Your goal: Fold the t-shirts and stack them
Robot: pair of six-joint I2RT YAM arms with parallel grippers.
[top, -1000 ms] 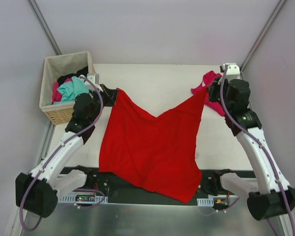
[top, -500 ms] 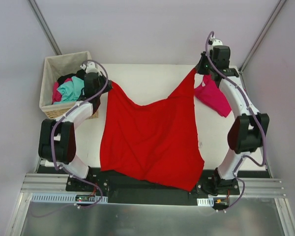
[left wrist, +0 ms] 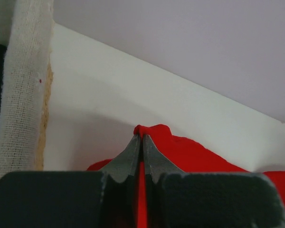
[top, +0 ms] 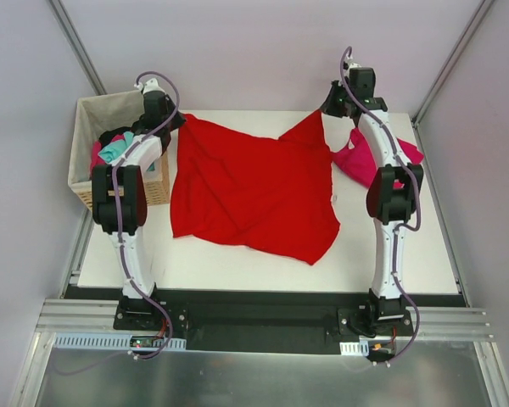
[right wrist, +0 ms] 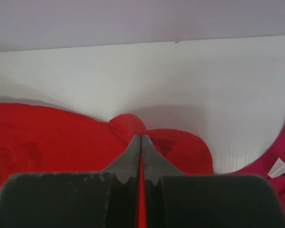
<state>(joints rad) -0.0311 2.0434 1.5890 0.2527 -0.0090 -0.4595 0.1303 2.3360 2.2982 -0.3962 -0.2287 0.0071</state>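
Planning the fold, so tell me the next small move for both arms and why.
Probably lower both corners onto the table and open. The left gripper and right gripper are each shut on a far corner of the red t-shirt, which already lies spread, slightly rumpled, across the table.

The red t-shirt [top: 254,191] lay spread and creased on the white table [top: 237,271], its far corners pinched by the left gripper [top: 176,121] and right gripper [top: 324,108]. The magenta-pink t-shirt [top: 356,161] lay bunched beside its right edge, and a basket [top: 89,114] of clothes stood far left
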